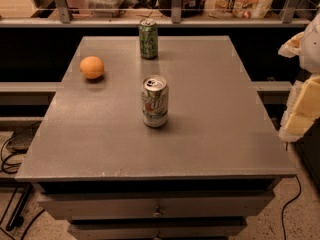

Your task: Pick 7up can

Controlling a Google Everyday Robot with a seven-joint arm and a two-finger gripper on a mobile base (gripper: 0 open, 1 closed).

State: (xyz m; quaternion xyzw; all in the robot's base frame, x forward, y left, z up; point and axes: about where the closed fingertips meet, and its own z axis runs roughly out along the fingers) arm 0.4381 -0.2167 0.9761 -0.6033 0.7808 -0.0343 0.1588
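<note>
Dim, warm overhead light; a soft sheen on the far worktop (200,69); the end effector (304,109) is brightly lit at the right edge.

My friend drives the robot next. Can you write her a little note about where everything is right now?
End effector: at the view's right edge, beside the table, well apart from the cans.
7up can: upright near the table's middle, not grasped.
Also on the table: a darker green can upright at the far edge, an orange at far left.
Done: nothing yet. Left: reach in, grasp the 7up can, lift it.
</note>
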